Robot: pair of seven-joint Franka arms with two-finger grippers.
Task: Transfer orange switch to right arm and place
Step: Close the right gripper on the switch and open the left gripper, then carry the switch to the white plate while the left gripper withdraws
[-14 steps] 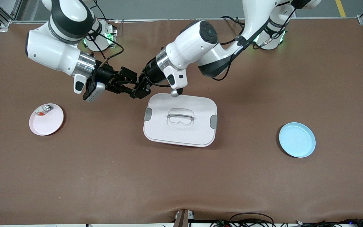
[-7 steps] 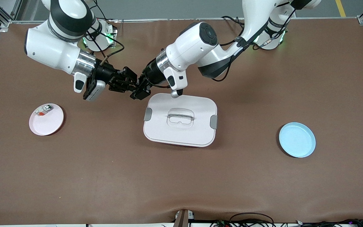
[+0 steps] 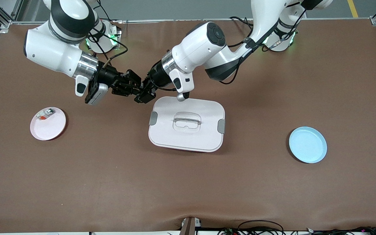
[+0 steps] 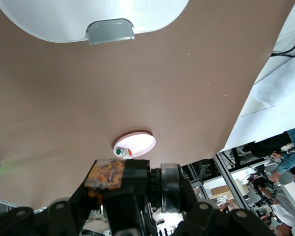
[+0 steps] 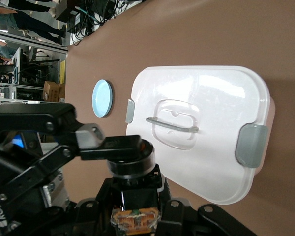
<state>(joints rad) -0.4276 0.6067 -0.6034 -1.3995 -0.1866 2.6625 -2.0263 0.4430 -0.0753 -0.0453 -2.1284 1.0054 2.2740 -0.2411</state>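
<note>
The orange switch shows in the left wrist view by its tan-orange rear block (image 4: 107, 175) and black cylinder, and in the right wrist view (image 5: 136, 218). In the front view the black fingers hide it. My left gripper (image 3: 142, 94) is shut on the switch's cylinder end, in the air over the brown table beside the white box's corner. My right gripper (image 3: 134, 85) meets it tip to tip. It is open, with its jaws on either side of the switch's rear block (image 5: 136, 206).
A white lidded box (image 3: 187, 124) lies mid-table just under the grippers. A pink plate (image 3: 52, 129) holding a small silvery-white part with a red bit (image 3: 45, 114) lies toward the right arm's end. A light blue plate (image 3: 307, 145) lies toward the left arm's end.
My right gripper has moved in toward my left gripper and a little upward, so its jaws now stand around the switch. The left gripper has hardly moved.
</note>
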